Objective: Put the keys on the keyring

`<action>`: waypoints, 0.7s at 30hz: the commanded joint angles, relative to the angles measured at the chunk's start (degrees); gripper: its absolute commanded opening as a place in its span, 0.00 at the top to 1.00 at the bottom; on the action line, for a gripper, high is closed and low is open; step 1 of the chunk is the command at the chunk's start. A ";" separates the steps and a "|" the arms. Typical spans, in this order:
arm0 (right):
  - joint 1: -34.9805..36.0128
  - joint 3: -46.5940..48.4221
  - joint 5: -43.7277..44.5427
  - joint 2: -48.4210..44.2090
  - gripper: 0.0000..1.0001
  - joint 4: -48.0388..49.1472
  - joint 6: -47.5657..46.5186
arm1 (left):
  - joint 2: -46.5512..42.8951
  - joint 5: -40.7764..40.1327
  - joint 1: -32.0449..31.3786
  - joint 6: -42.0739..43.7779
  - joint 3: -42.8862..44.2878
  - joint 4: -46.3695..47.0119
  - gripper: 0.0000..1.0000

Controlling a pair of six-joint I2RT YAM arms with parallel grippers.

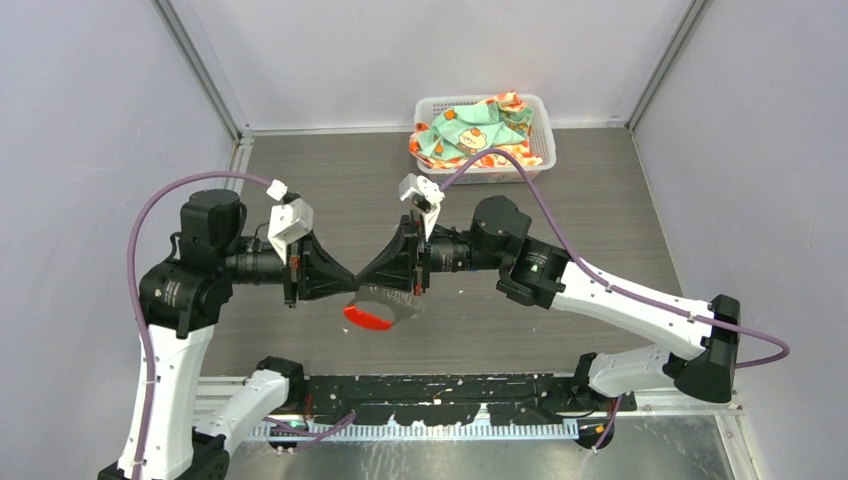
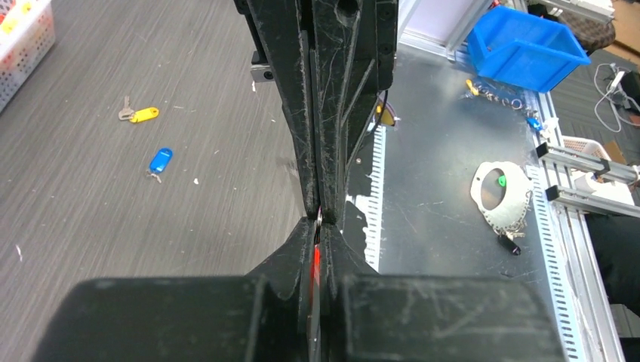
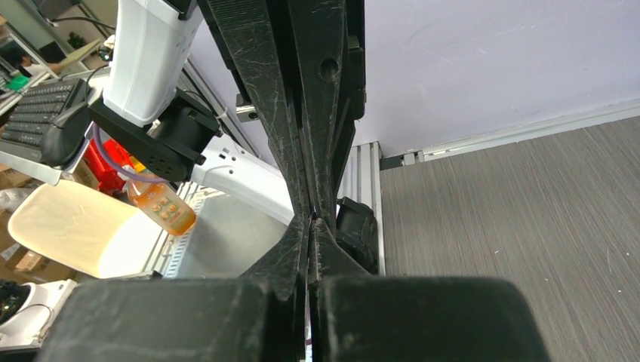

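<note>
My left gripper and right gripper meet tip to tip above the middle of the table. Both are shut on the keyring, whose thin ring sits between them. Its red tag hangs below the tips. In the left wrist view the left gripper pinches the ring, with a red sliver of the tag between its jaws. The right gripper is shut in its own view. The yellow-tagged key and blue-tagged key lie on the table, apart from both grippers. They are hidden in the top view.
A white basket holding patterned cloth stands at the back right of the table. Off the table's near edge are a metal bench, a blue bin and a metal disc with chain.
</note>
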 commanded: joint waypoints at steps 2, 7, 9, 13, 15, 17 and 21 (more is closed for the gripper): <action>0.34 2.87 1.54 0.01 0.99 4.12 0.01 | -0.68 -0.86 -1.18 0.71 -0.29 3.09 1.00; 0.39 3.15 1.30 -1.19 0.80 2.43 -0.14 | -0.77 -1.69 -1.27 3.24 0.61 3.02 1.00; 0.39 3.48 1.24 -2.85 0.65 -0.19 -1.70 | -0.91 -2.09 -1.27 4.93 1.38 3.02 1.00; 0.25 3.98 5.27 -8.20 0.39 -6.22 -6.19 | -2.10 -2.77 -1.44 12.27 2.73 3.01 1.00; 0.25 4.27 7.03 -10.87 0.37 -9.03 -8.20 | -3.50 -2.79 -1.45 17.35 2.49 3.34 1.00; 0.27 4.68 8.26 -12.64 0.36 -12.72 -9.58 | -5.25 -2.87 -1.45 21.75 1.26 4.70 1.00; 0.29 4.53 10.04 -14.54 0.38 -15.97 -10.69 | -8.99 -2.45 -1.45 34.27 -2.37 5.12 1.00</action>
